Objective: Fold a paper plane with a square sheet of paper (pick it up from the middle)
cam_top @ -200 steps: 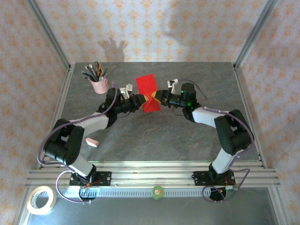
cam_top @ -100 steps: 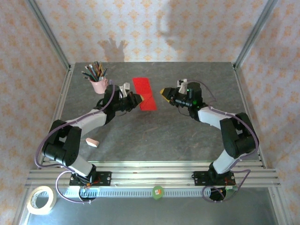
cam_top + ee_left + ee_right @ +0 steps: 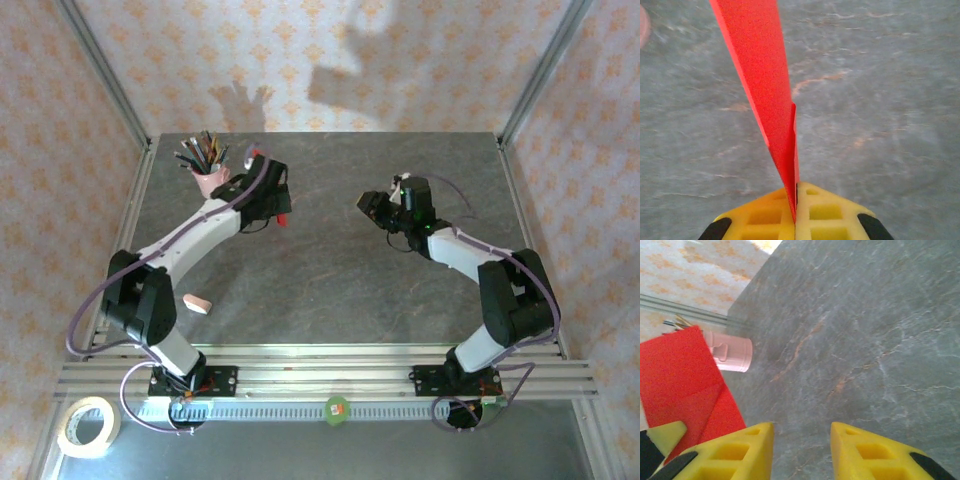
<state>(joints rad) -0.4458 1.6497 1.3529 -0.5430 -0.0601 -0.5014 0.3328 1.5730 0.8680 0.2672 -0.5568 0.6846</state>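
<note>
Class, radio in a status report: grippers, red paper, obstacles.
Left gripper shut on paper plane. Right gripper open, empty. Pink cup stands near the plane.

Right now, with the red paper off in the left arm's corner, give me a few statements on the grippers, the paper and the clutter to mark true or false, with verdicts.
1. The left gripper is shut on the paper plane. True.
2. The right gripper grips the paper too. False: its jaws stand apart, with bare table between them.
3. The pink cup stands at the far left of the table. True.
4. The paper plane lies flat on the table. False: it stands on edge, pinched in the left gripper.
5. The roll of tape sits beside the pink cup. False: it lies at the near left corner, beyond the rail that carries the arms.
</note>
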